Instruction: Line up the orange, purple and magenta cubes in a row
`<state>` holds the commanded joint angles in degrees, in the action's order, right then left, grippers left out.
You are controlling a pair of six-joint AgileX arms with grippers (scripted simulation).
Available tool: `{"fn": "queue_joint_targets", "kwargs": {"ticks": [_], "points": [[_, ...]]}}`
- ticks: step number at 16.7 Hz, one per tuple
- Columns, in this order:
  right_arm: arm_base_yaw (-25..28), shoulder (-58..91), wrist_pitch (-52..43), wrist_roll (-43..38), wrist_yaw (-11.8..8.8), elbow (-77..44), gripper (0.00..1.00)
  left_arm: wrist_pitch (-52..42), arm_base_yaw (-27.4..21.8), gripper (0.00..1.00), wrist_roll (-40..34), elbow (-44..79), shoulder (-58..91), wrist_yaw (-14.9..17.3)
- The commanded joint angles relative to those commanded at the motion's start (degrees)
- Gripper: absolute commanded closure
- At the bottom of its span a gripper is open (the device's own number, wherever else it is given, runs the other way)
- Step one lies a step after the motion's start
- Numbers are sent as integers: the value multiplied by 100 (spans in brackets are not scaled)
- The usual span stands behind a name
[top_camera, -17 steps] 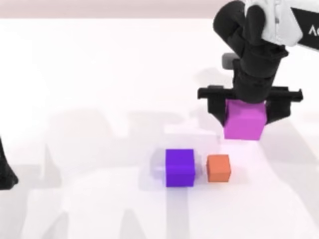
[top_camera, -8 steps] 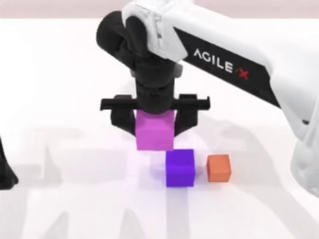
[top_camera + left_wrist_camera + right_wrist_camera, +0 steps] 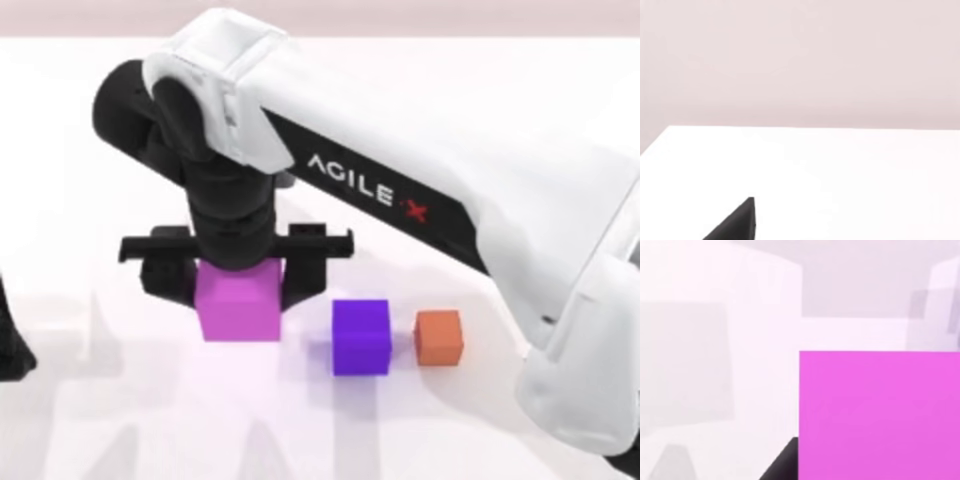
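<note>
One arm at work: right arm reaches across to table's left half, right gripper pointing down, fingers closed on bright matte magenta cube, left of violet-purple cube and small orange cube. Left arm parked at left edge.

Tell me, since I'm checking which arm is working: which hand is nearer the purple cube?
Right. The right hand, gripping the magenta cube, sits just left of the purple cube; the left arm is parked at the table's far left edge.
</note>
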<state>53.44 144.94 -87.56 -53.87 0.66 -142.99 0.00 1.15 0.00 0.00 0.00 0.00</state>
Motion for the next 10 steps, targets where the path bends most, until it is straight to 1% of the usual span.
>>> {"fn": "queue_joint_targets", "kwargs": {"ticks": [4, 10], "points": [[-23, -43, 111, 2, -5, 108, 100, 0, 0, 0, 0, 0, 0, 0], [-12, -115, 1306, -2, -1, 1428, 100, 0, 0, 0, 0, 0, 0, 0]]}}
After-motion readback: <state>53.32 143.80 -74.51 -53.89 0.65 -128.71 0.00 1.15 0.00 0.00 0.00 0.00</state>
